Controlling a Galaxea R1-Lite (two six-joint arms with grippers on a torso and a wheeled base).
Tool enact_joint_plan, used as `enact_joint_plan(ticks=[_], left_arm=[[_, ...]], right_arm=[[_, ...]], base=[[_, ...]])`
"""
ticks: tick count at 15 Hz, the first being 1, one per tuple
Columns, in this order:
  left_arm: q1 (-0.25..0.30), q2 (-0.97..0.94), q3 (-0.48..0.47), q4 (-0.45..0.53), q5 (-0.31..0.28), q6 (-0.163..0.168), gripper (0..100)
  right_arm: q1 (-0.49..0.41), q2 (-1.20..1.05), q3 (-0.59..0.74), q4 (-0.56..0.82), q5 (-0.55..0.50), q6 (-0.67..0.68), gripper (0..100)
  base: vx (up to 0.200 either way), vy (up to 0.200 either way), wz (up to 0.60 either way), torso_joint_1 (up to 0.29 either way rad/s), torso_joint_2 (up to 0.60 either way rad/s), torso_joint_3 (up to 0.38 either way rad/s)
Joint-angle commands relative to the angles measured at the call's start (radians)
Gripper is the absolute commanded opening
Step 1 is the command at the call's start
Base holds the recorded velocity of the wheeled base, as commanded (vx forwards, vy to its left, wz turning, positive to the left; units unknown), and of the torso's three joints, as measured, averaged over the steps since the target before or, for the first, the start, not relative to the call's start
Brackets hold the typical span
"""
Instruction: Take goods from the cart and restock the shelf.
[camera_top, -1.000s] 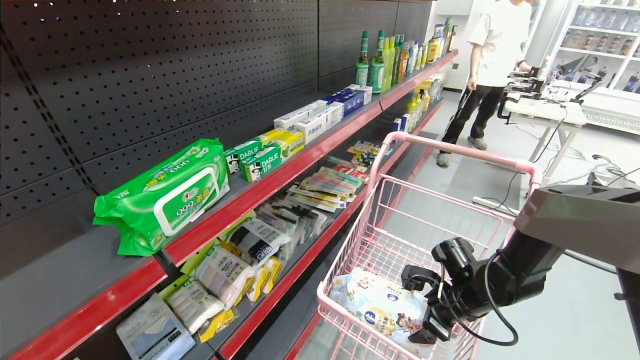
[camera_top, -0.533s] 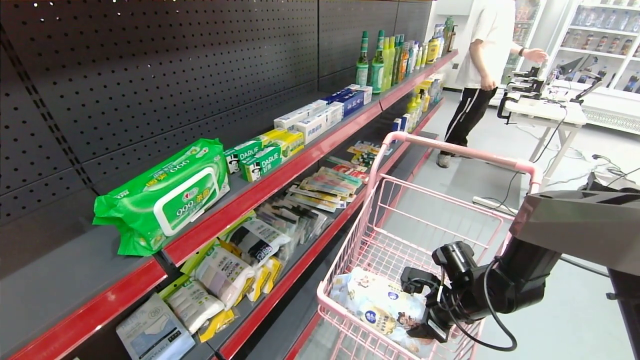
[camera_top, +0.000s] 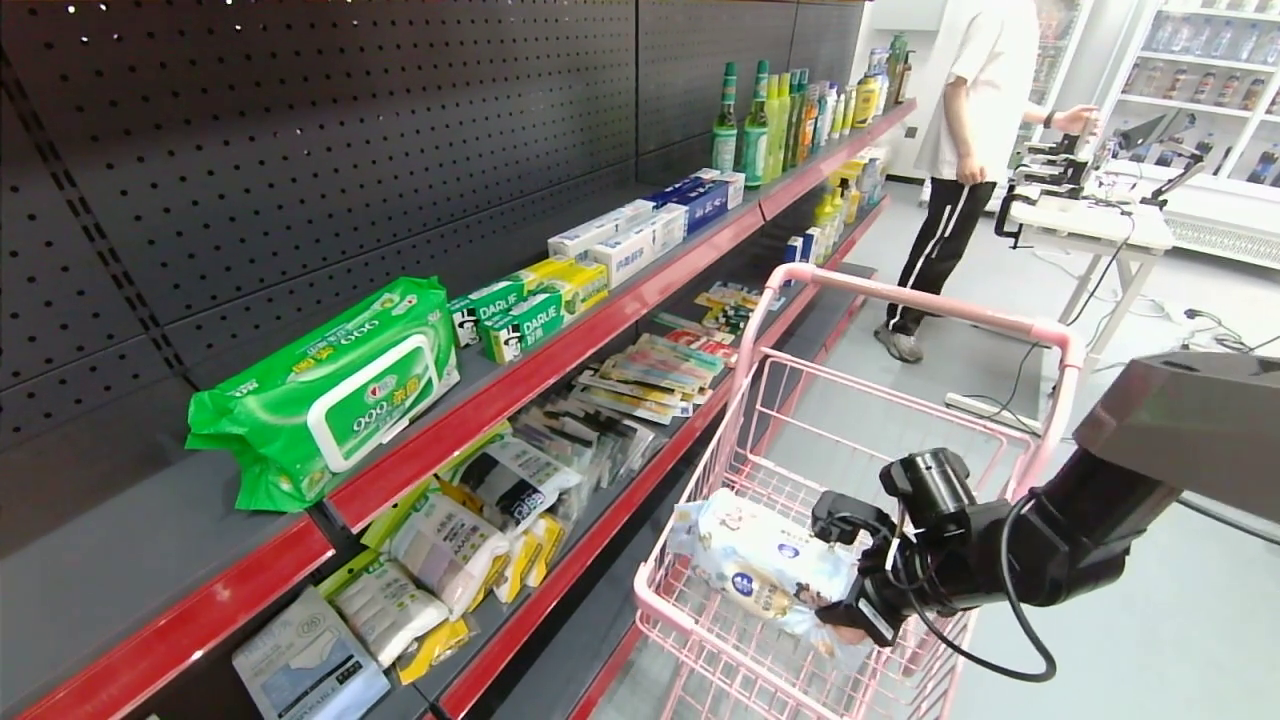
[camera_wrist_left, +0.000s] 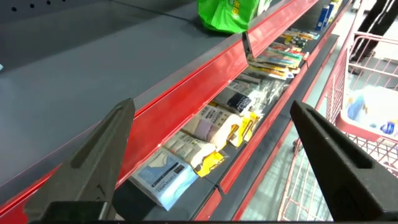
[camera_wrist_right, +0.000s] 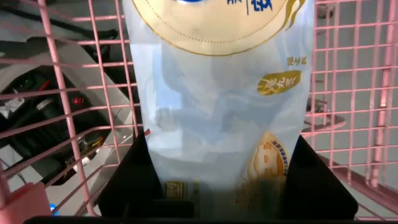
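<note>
While your right gripper (camera_top: 845, 570) pinches wipes pack (camera_top: 760, 555) at pink cart (camera_top: 900, 299), frame lower right, your left gripper (camera_wrist_left: 211, 109) hangs spread beside shelf (camera_wrist_left: 186, 81).

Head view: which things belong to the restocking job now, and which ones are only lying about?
Job in hand:
- pack, held by the right gripper
- cart
- shelf

Lying about:
- green wipes, on the shelf
- toothpaste boxes
- bottles
- table
</note>
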Motion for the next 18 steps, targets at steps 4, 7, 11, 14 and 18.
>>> enact_joint_plan(ticks=[4,7,11,14,18], left_arm=[[0.0,0.001,0.0,0.0,0.0,0.0,100],[0.002,0.001,0.0,0.0,0.0,0.0,100],[0.0,0.001,0.0,0.0,0.0,0.0,100],[0.0,0.001,0.0,0.0,0.0,0.0,100],[0.0,0.001,0.0,0.0,0.0,0.0,100]], right_arm=[[-0.02,-0.251,-0.062,0.211,-0.065,0.075,0],[-0.04,-0.369,-0.064,0.245,-0.078,0.085,0],[-0.056,-0.492,-0.019,0.245,-0.075,0.087,0],[-0.059,-0.585,0.021,0.245,-0.069,0.13,0],[-0.053,-0.729,0.088,0.245,-0.068,0.181,0]], base=[[0.0,0.0,0.0,0.0,0.0,0.0],[0.0,0.0,0.0,0.0,0.0,0.0],[0.0,0.0,0.0,0.0,0.0,0.0],[0.0,0.0,0.0,0.0,0.0,0.0],[0.0,0.0,0.0,0.0,0.0,0.0]])
